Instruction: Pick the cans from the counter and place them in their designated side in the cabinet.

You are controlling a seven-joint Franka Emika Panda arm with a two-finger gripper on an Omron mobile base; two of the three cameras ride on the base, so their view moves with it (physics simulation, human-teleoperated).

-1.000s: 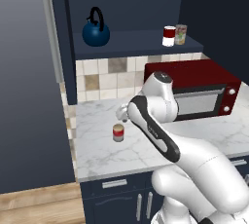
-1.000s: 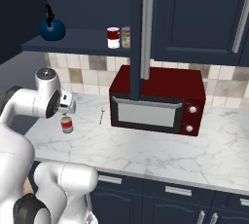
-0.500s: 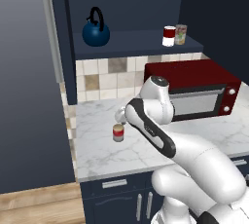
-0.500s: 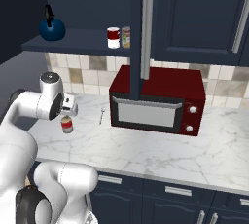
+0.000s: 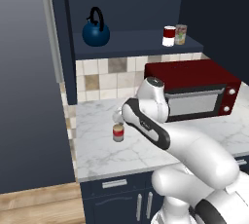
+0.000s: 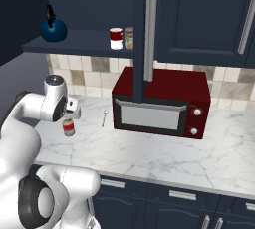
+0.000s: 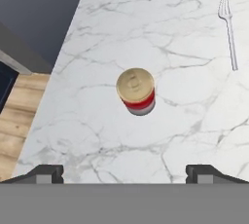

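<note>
A small can (image 5: 118, 132) (image 6: 68, 127) with a red upper band over tan-grey stands upright on the white marble counter (image 5: 97, 152) (image 6: 149, 156). In the hand view this can (image 7: 136, 91) is seen from above, centred ahead of the tips. My gripper (image 5: 116, 118) (image 6: 70, 117) (image 7: 124, 174) hovers just above it, open, with nothing between its fingers. The red-and-white can (image 5: 168, 36) (image 6: 116, 38) stands on the shelf floor of the navy cabinet (image 5: 131, 44) (image 6: 79, 43).
A yellowish-green mottled can (image 5: 181, 34) (image 6: 129, 38) stands beside the red-and-white one. A blue kettle (image 5: 96, 30) (image 6: 53, 28) occupies the shelf's left. The dark red microwave (image 5: 199, 91) (image 6: 159, 104) is right of the arm. A fork (image 6: 104, 117) (image 7: 229, 33) lies nearby; the counter's left edge is close.
The hand has shifted slightly left and down, ending over the can on the counter. The can and shelf items have not moved.
</note>
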